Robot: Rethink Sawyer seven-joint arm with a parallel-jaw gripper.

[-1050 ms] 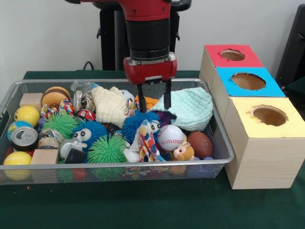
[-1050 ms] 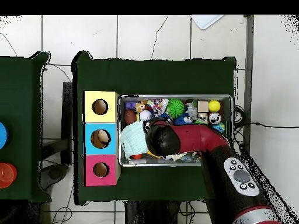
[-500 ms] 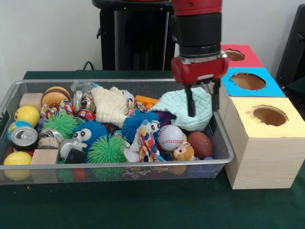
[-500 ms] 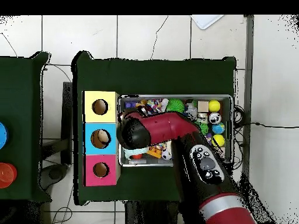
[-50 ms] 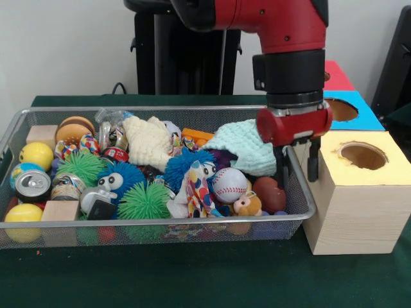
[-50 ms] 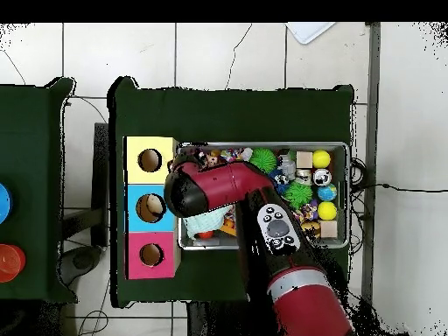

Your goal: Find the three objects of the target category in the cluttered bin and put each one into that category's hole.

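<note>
Our hand (image 5: 297, 168) hangs open and empty over the wire bin's (image 5: 302, 192) edge, beside the yellow-topped wooden box (image 5: 359, 192). We could bump that rim. Toys wait inside.

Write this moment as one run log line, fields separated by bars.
gripper: open, empty | position: bin's end by yellow box, over brown football | holes: nothing entering
</note>
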